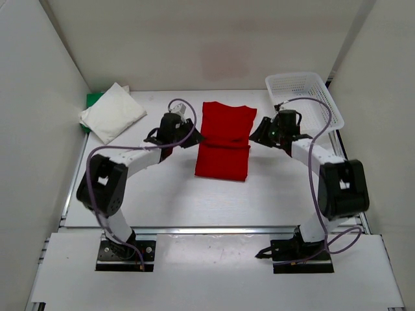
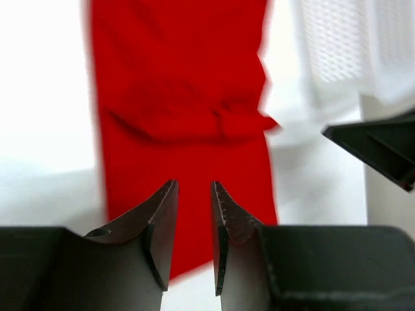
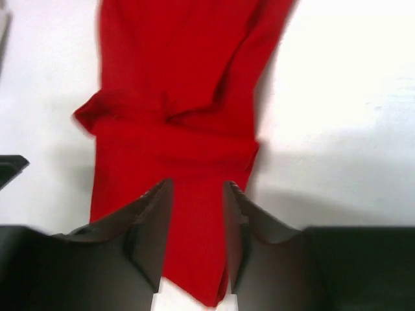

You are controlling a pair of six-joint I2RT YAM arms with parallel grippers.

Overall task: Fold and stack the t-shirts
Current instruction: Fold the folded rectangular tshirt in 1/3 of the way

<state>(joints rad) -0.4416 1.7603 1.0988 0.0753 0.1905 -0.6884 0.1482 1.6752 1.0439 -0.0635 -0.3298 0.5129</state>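
Three t-shirts [image 1: 224, 139], one basket [image 1: 311, 84], two arms [image 1: 107, 184]

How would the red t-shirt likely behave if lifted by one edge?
The red t-shirt would probably sag and unfold: its layers lie loosely, with a bunched crease across the middle. It looks light, lying thin and flat on the table. Pushed, it would likely wrinkle rather than slide whole.
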